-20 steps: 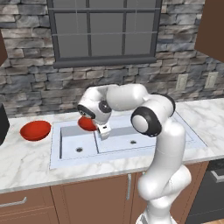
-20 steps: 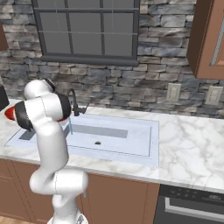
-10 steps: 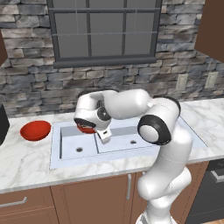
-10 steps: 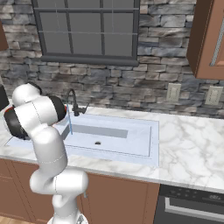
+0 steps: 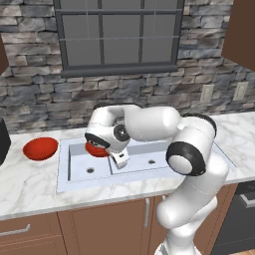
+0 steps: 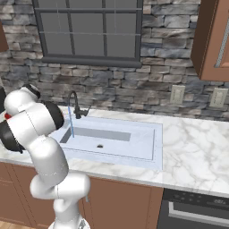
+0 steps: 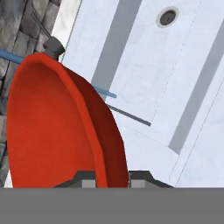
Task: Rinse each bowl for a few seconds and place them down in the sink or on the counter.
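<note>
- Counter (image 5: 30, 182): white marble-look top with faint grey veins, running the full width below a grey stone wall and a dark-framed window; brown wooden cabinets under its front edge.
- Arm (image 5: 149, 124): white with dark joints, bent leftward from its base at the counter's front edge, with the hand over the sink's left end.
- Sink (image 6: 147, 150): pale blue-grey, double-basin, set into the counter; a small square basin at its left end and a wider shallow basin to the right, each with a round drain.
- Faucet (image 6: 75, 105): thin and dark, at the sink's back edge; a thin blue stream (image 6: 71, 127) falls from its spout into the sink.
- Bowl on the counter (image 5: 40, 148): glossy red, shallow, upright, just beside the sink's left edge, apart from the arm.
- Held bowl (image 7: 52, 127): glossy red, tilted steeply on edge over the sink's left end, near its back edge; in the left base view it shows as a red sliver under the hand.
- Gripper (image 7: 107, 178): fingers clenched on the held bowl's rim, one tip on each side of the wall.
</note>
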You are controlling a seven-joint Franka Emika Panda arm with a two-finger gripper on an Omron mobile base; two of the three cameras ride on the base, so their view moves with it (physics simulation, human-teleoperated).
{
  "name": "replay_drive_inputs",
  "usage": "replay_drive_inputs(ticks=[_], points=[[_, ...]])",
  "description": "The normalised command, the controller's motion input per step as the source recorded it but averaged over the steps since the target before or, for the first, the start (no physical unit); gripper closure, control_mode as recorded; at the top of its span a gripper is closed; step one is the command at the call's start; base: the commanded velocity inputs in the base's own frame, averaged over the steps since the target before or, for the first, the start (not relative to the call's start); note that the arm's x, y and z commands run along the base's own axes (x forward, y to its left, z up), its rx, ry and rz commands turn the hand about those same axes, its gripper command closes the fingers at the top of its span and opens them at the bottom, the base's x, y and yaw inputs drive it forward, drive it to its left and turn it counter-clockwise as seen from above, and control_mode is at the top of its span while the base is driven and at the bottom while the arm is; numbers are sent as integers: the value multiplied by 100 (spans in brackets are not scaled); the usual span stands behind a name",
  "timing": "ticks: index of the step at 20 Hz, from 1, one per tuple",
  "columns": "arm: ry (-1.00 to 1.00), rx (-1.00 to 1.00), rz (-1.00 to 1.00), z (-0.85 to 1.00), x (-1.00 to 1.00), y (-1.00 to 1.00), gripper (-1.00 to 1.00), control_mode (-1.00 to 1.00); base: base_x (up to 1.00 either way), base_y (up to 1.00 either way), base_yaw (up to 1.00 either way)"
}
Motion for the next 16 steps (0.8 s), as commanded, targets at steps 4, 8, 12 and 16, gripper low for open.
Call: replay_drive_inputs(ticks=[4, 8, 12, 16], points=[[18, 0, 0, 58, -18, 13, 100, -100, 0, 0, 0], [8, -5, 4, 64, -16, 20, 100, -100, 0, 0, 0], [1, -12, 8, 63, -16, 25, 100, -100, 0, 0, 0], [-7, -17, 11, 49, -24, 27, 100, -100, 0, 0, 0]])
